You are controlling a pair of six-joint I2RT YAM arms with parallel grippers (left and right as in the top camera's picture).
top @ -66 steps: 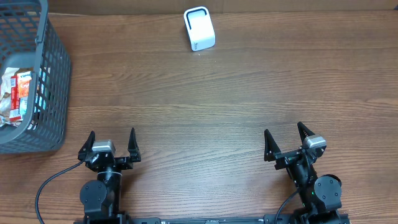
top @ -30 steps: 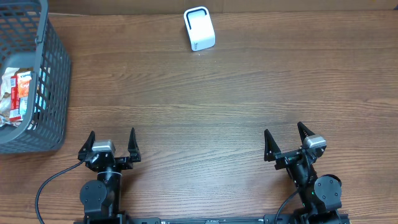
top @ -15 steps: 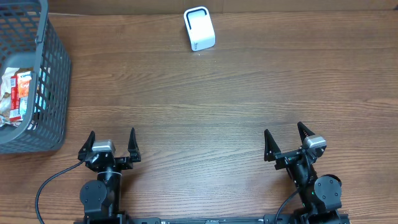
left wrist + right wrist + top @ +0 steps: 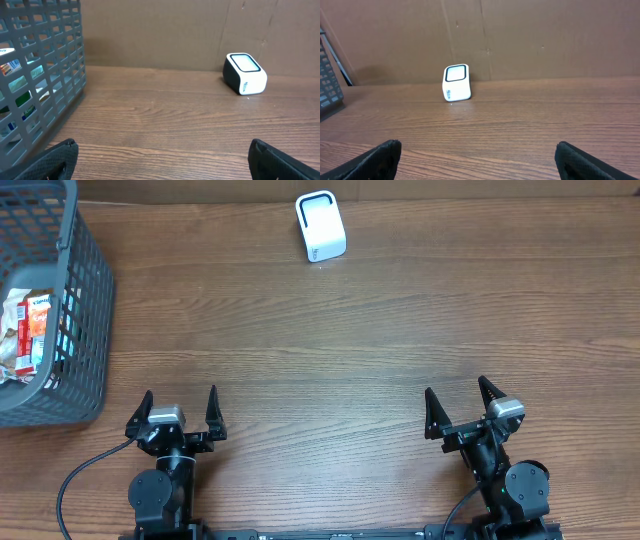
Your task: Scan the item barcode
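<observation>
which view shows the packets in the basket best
Overhead: it looks down into the basket onto the packets. The left wrist view shows them only through the basket's grid wall; the right wrist view shows just the basket's edge, no packets.

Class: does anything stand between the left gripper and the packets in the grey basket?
Yes: the wall of the grey plastic mesh basket stands between the left gripper and the red-and-white packets inside. Reaching over the rim seems needed.

The basket (image 4: 88, 320) and its packets (image 4: 35, 330) run past the left edge.
</observation>
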